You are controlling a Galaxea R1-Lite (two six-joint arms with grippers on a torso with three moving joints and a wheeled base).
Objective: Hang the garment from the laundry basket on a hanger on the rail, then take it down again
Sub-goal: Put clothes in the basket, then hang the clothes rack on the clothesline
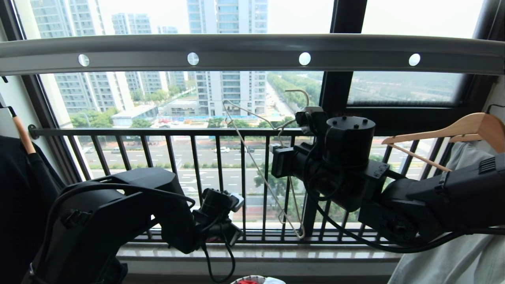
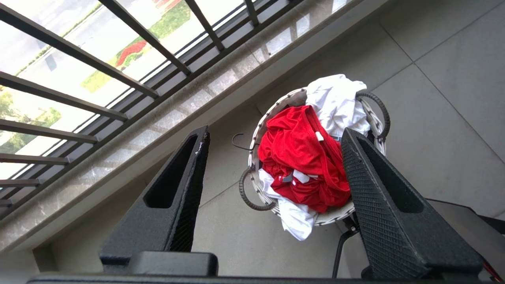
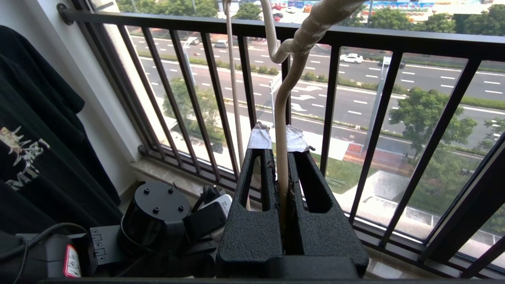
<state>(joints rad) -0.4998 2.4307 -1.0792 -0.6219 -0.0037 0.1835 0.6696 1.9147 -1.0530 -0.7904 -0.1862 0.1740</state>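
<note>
Left gripper (image 2: 272, 177) spread wide above crumpled red T-shirt (image 2: 302, 157) in small round woven basket (image 2: 256, 138). At three o'clock, right gripper (image 3: 279, 136) clamped on thin cream wire hanger (image 1: 262, 169), below long grey holed rail (image 1: 252, 51).

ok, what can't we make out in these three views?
- Basket: head view, cut off by the bottom edge.
- Shirt print: left wrist view, crumpled in folds.
- Hanger hook: right wrist view, cut off by the top edge.
- Left gripper fingers: head view, hidden behind its wrist.
</note>
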